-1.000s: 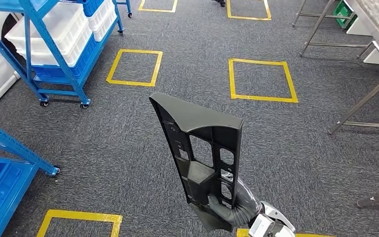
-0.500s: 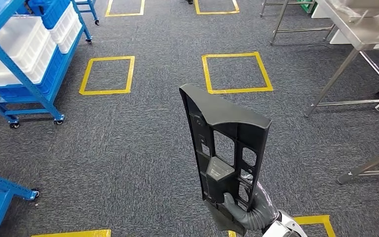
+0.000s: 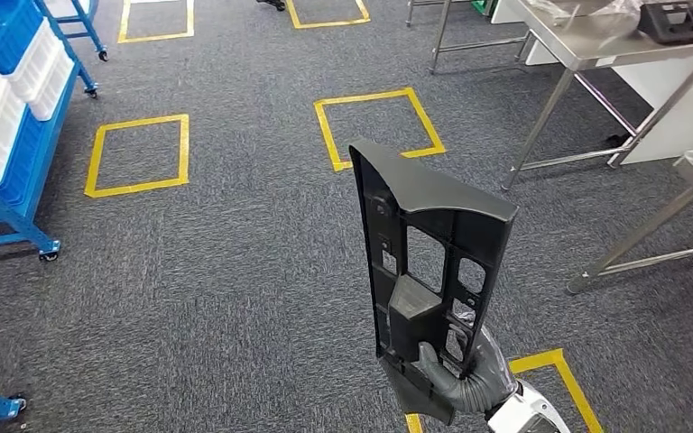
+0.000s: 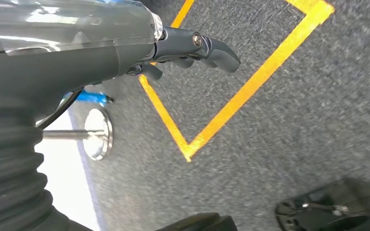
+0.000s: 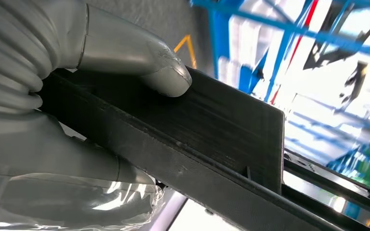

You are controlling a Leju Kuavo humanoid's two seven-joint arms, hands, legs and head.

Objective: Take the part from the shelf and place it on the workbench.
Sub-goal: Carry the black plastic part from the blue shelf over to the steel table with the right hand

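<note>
Black moulded plastic, a tall flat part with cut-out windows [image 3: 433,262], stands upright above grey carpet [image 3: 217,271], gripped at its lower end by the right hand [image 3: 456,379], whose fingers [image 5: 164,77] press its ribbed edge. The left hand [image 4: 125,53] hangs over yellow floor tape [image 4: 250,91], fingers loosely curled and holding nothing. A stainless steel desk [image 3: 586,41] stands far right, a blue wheeled shelf [image 3: 4,135] far left.

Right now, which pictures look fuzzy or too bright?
Head view: sharp, evenly lit, the part clear. Left wrist view: carpet smeared, glare on the left hand. Right wrist view: background behind the right hand washed out white and blurred.
</note>
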